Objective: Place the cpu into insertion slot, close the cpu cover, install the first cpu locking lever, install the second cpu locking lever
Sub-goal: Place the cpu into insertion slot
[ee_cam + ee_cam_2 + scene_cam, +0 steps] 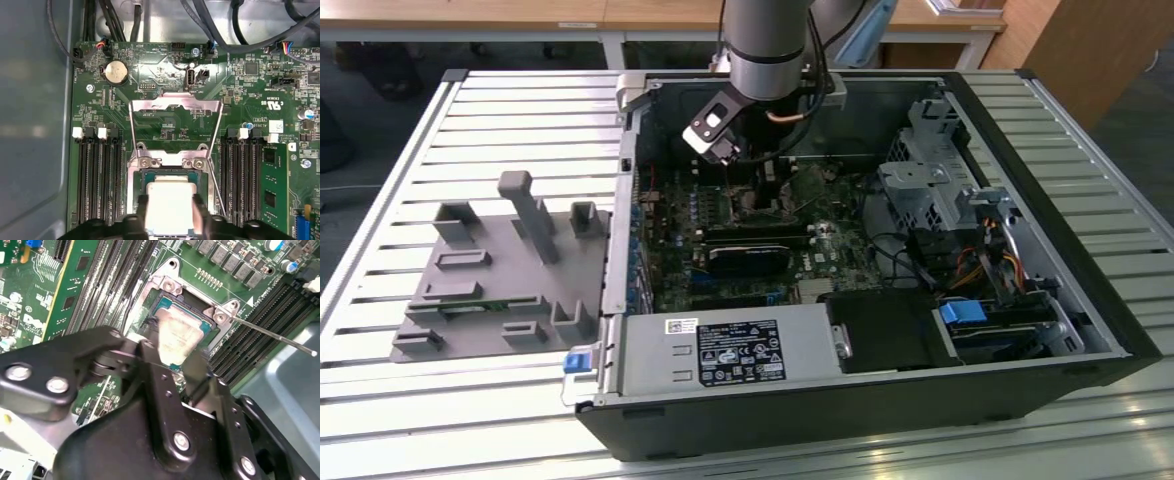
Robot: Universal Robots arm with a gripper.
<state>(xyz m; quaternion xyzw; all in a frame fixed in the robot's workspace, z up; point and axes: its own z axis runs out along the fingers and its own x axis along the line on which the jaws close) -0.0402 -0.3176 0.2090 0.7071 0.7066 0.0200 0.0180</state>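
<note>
Cpu [170, 200] sits flat, silver top up, directly over the insertion slot [170, 172], its edges square with the slot's thin metal rim. Whether the chip is fully seated cannot be told. Being square, the cpu has no clear long axis; two opposite edges run parallel to the memory slots [97, 180] that flank the socket on both sides.

The gripper [171, 214] is still open around the cpu, its dark fingers [142, 212] beside those two opposite edges, so the jaws stand only a chip's width apart.

The cpu cover [145, 104] stands swung open on the side of the socket toward the coin battery [115, 72], its cut-out centre showing green board behind. In the second wrist view a thin locking lever [270, 336] juts out from a corner of the socket frame, slanting across the neighbouring memory slots and free at its tip.

Room around the socket is tight: memory slots hem it just beside two edges, the raised cover guards a third, and the gripper body crowds the fourth.

In the exterior view the robot arm [774, 40] drops into the open computer case [854, 425]. A grey fixture block [494, 280] lies well apart on the slatted table [400, 420] at the exterior view's left.
</note>
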